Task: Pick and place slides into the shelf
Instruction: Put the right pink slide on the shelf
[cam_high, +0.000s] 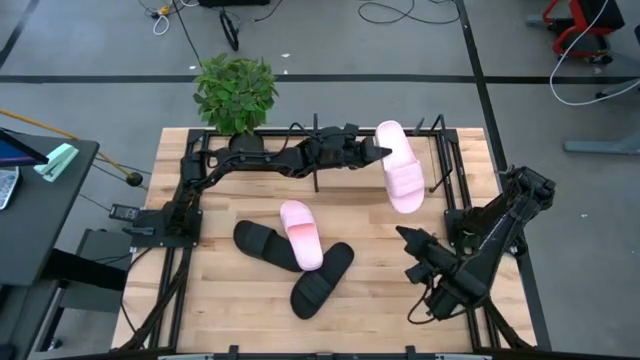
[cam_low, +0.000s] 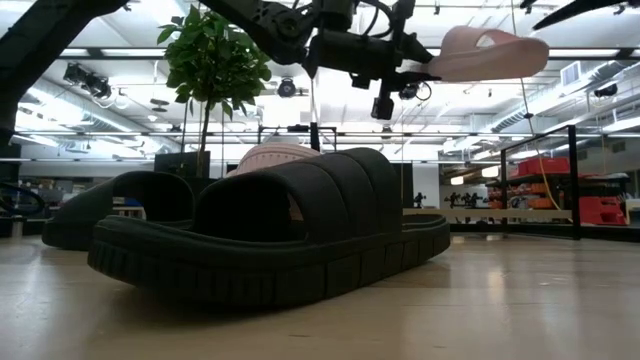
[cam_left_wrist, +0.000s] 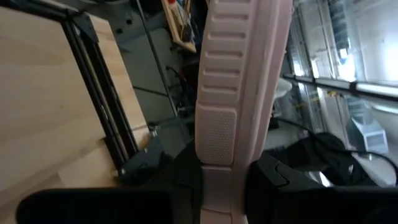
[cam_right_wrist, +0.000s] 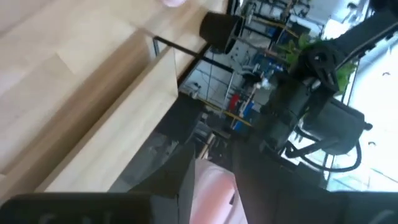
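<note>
1. The wooden table (cam_high: 250, 290) fills the middle of the high view, with grey floor and loose cables around it and a potted plant (cam_high: 236, 92) at its upper left edge
2. The left gripper (cam_high: 378, 152) sits at upper centre, its fingers clamped on the edge of a pale pink slide (cam_high: 399, 166) held above the shelf (cam_high: 440, 165), whose thin black rods run along the table's upper right
3. A second pink slide (cam_high: 301, 233) lies at centre, overlapping one black slide (cam_high: 265, 245); the other black slide (cam_high: 322, 279) lies just below
4. The right gripper (cam_high: 411, 237) waits at the lower right; its fingers stand part open
5. Only the low view shows the held slide lifted clear of the table, at upper right, and the lit ceiling behind
6. Only the left wrist view shows the dark fingers (cam_left_wrist: 280, 180) pinching the slide's ribbed sole
</note>
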